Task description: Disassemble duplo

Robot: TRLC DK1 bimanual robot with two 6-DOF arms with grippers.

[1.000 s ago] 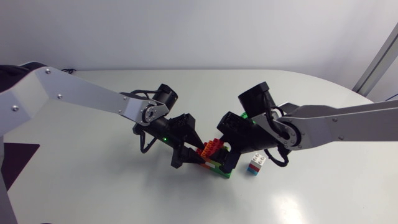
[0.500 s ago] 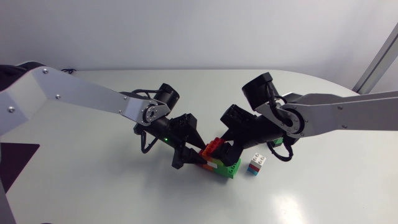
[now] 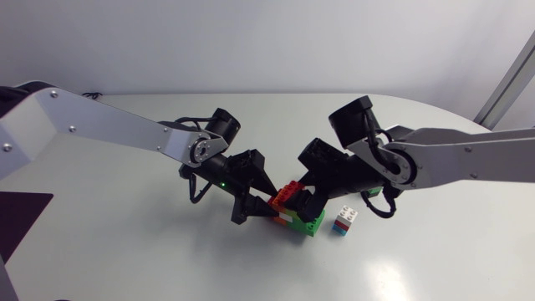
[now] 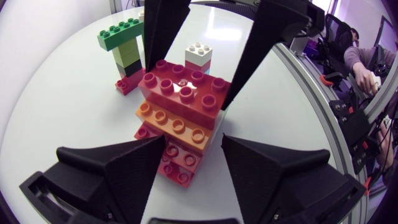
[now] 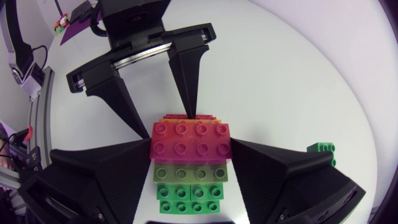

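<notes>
The right gripper (image 5: 191, 148), its arm slanting down, is clamped on the red brick (image 5: 190, 138) topping the duplo stack (image 3: 295, 211). The brick's long axis spans between its fingers, studs upward. Left of the stack, the left gripper (image 4: 193, 140) slants down toward it; I cannot tell its hold.

Two end effectors: left end effector (image 4: 194, 146), right end effector (image 5: 191, 149). Three stacks: big stack (image 3: 294, 213), white-topped stack (image 3: 344, 219), green-topped stack (image 4: 124, 43).

left gripper (image 3: 262, 209) and right gripper (image 3: 304, 205) flank the duplo stack (image 3: 292, 204), a small white-topped block (image 3: 344, 221) just beside it.
</notes>
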